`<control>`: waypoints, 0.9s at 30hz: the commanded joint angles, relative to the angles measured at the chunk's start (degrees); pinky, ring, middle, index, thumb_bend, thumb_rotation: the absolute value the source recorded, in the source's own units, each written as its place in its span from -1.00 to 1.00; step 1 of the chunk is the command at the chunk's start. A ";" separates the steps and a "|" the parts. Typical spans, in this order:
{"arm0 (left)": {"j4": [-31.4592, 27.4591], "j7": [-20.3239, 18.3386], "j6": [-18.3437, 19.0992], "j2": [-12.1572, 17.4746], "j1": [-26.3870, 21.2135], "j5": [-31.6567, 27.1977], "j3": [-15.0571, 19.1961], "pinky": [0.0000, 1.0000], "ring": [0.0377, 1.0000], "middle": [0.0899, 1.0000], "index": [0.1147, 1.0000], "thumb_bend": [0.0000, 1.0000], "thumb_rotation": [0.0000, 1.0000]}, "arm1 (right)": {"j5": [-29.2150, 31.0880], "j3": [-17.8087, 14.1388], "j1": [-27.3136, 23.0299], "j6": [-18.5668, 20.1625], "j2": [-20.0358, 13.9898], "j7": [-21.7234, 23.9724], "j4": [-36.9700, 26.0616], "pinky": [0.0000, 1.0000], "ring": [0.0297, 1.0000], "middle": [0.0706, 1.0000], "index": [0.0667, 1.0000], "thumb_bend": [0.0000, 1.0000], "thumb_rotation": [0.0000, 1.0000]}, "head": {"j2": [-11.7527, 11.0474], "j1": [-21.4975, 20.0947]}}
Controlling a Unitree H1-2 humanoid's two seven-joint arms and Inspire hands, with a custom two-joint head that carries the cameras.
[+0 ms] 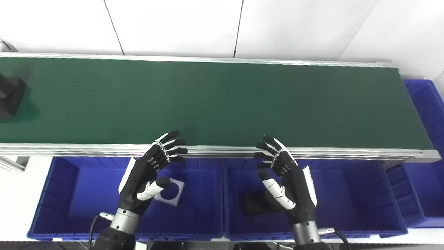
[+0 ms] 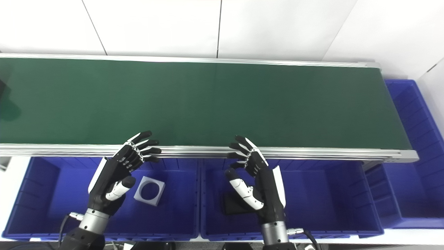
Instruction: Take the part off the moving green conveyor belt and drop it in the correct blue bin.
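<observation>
Hands (image 1: 152, 173) (image 1: 288, 180) both open and empty over my bins (image 1: 69, 194); black part (image 1: 10, 97) just entering belt (image 1: 222, 104), not picked yet.

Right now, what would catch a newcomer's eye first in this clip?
The long green belt spans the picture, with a black part riding at its far left edge. Both open robot hands, left robot hand and right robot hand, hover over the blue bins in front.

A plain white panelled wall (image 1: 173, 24), divided by thin dark vertical seams (image 1: 238, 27), fills the far background well beyond the hands. Lighting is bright and even, and a white surface (image 1: 14, 194) shows at lower left.
</observation>
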 commanded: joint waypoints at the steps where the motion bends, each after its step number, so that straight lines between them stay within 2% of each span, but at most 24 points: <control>1: -0.95 -0.27 -1.23 -0.41 -0.30 -0.40 -0.32 0.24 0.40 0.51 0.65 0.76 0.35 | 0.34 -0.14 -0.28 -3.08 0.09 0.36 -1.13 0.13 0.37 0.53 0.67 0.10 0.19 | 0.03 0.40; 27: -0.75 -0.15 -1.18 -0.70 -0.36 0.17 -0.94 0.24 0.41 0.52 0.66 0.76 0.36 | 1.04 -0.64 -0.34 -3.62 -0.10 0.72 -0.47 0.12 0.37 0.53 0.67 0.09 0.18 | -0.67 2.81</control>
